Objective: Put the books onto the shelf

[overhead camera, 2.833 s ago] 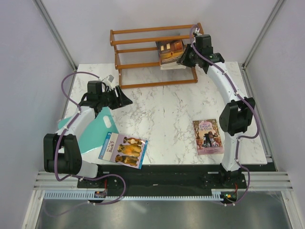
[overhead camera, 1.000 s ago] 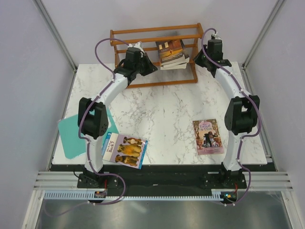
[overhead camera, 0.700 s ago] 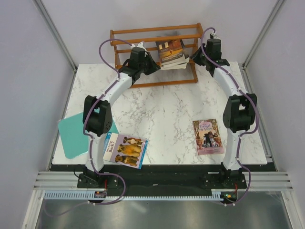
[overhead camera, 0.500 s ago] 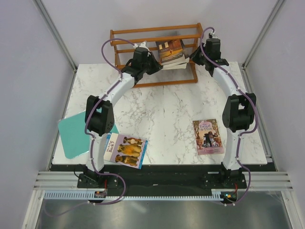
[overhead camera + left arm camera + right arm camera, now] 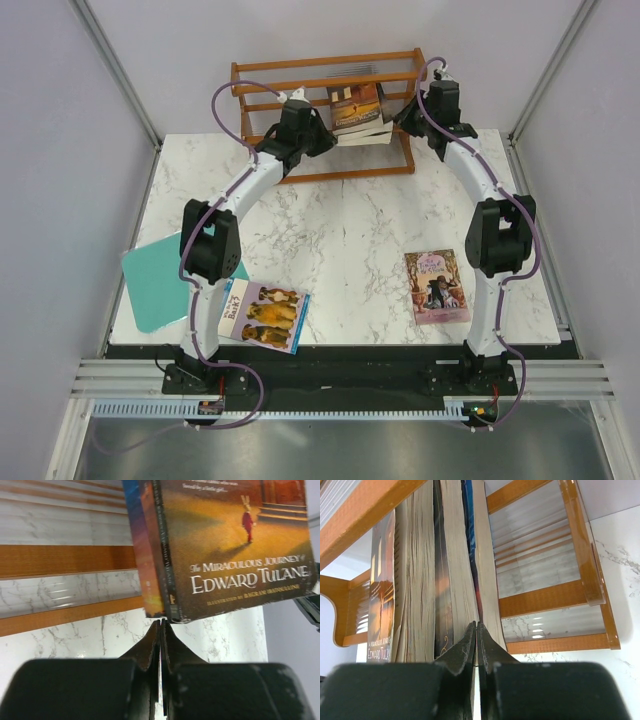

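Where books (image 5: 358,108) rest on the shelf (image 5: 300,65), left gripper (image 5: 161,625) closed at their edge, right gripper (image 5: 476,626) closed, seemingly touching pages.

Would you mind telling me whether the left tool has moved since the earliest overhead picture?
Yes. The left tool has swung away from the teal board to the shelf, its tip now at the stacked books.

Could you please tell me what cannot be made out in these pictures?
Top view: the brown-orange "Edward Tulane" paperback lies over the books beneath it on the orange-brown slatted wooden shelf, hiding their covers.
Right wrist view: only their edges show, cut off at the top.
Left wrist view: whether the shut left gripper touches that paperback's corner is unclear.
Top view: the title on the pink paperback is too small.
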Robot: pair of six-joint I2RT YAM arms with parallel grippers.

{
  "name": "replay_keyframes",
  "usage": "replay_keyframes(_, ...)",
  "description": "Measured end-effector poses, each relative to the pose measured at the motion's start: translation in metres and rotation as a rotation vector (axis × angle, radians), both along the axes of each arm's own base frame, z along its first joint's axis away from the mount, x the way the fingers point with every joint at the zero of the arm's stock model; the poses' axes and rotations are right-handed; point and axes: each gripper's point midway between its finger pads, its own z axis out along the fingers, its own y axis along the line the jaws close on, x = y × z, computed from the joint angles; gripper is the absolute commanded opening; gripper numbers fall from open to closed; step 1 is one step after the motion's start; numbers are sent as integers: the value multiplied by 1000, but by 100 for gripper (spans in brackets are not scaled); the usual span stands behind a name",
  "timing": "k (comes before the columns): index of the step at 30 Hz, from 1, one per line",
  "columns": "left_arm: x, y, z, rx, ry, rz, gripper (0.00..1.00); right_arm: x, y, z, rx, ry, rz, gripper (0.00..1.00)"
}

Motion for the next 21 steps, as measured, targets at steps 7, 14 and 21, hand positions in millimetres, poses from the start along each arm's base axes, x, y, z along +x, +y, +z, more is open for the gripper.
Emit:
replay_keyframes(7,2,14,-18,44,29,51,2,-1,5,0,2,1,13,8)
replay_keyframes(14,5,33,-26,91,30,129,2,-2,5,-4,-1,8,12,9)
replay_keyframes(21,12,43,-24,93,15,162,2,-3,5,-5,-1,11,12,9)
